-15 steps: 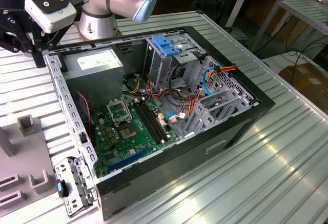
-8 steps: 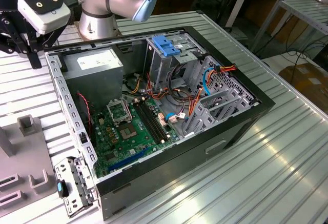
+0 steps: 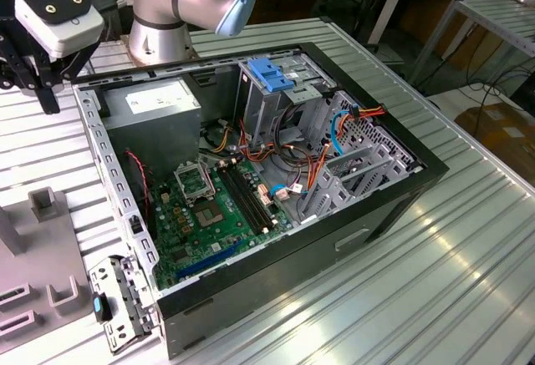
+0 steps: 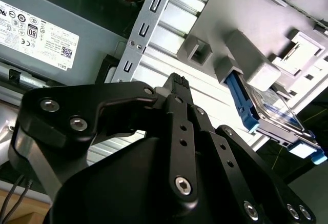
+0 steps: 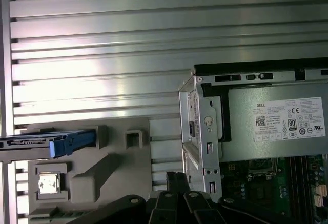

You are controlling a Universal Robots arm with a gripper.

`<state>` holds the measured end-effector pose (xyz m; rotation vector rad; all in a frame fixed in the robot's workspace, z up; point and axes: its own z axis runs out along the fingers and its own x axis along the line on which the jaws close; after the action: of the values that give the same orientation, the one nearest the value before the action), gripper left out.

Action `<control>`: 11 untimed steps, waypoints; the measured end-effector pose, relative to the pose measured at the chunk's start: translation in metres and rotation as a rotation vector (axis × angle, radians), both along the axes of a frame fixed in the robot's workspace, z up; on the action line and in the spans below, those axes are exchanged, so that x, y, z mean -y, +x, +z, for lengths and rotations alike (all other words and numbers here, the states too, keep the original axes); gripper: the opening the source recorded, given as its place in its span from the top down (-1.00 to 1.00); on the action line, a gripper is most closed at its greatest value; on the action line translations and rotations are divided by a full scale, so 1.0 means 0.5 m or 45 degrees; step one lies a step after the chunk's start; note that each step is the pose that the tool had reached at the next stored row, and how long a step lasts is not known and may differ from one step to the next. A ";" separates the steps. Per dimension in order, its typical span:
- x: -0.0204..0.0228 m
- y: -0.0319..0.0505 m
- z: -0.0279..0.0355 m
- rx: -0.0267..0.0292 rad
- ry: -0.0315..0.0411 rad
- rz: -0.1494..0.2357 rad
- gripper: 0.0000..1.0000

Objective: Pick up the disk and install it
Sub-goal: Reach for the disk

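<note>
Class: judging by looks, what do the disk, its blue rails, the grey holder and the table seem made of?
The disk: seemingly metal, grey, glossy, catching reflections. The rails: likely plastic, uniform bright blue, moulded shape. The holder: probably plastic, matte grey, rounded blocky forms. The table: looks like aluminium, silver ribbed slats with bright streaky glare.

My gripper (image 4: 177, 86) is all black, the disk (image 4: 274, 113) is grey metal with bright blue rails, tabletop (image 5: 102, 39) is ribbed silver, motherboard (image 3: 209, 215) green.
</note>
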<state>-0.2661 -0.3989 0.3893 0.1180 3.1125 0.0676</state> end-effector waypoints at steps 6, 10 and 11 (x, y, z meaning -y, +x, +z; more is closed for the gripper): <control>0.0000 -0.009 0.000 0.0000 0.0001 0.000 0.79; 0.0000 -0.016 -0.001 0.0000 0.0000 0.000 0.79; 0.0000 -0.017 -0.001 0.0000 0.0000 0.000 0.79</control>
<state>-0.2748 -0.3989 0.3890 0.1180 3.1125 0.0676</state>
